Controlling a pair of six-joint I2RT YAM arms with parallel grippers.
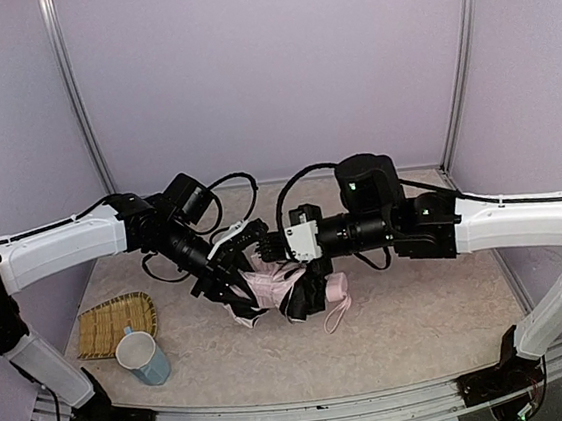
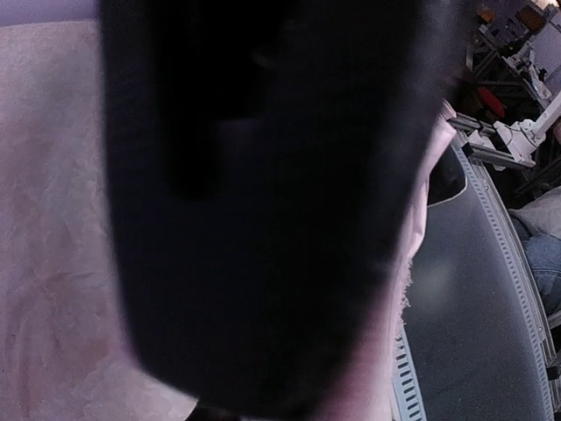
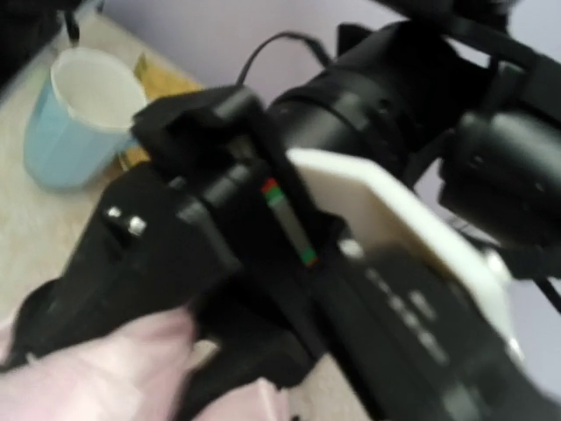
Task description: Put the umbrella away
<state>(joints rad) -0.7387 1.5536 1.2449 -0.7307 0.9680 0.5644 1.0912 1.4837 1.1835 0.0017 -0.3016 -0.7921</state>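
Note:
The umbrella (image 1: 269, 287) is held up as a crumpled pale pink bundle with black lining over the table's middle. Its pink handle (image 1: 337, 287) and strap point right. My left gripper (image 1: 242, 297) comes in from the left and is buried in the fabric. In the left wrist view, blurred black lining with a pink edge (image 2: 419, 228) covers the middle of the frame and hides the fingers. My right gripper (image 1: 305, 296) comes in from the right and is shut at the bundle beside the handle. The right wrist view shows pink fabric (image 3: 96, 368) low left and the left arm's wrist (image 3: 202, 202) close ahead. Its own jaws are blurred.
A light blue cup (image 1: 143, 356) stands near the front left and also shows in the right wrist view (image 3: 74, 123). A woven yellow tray (image 1: 112, 324) lies just behind it. Purple walls with metal posts enclose the table, and a metal rail runs along its front edge.

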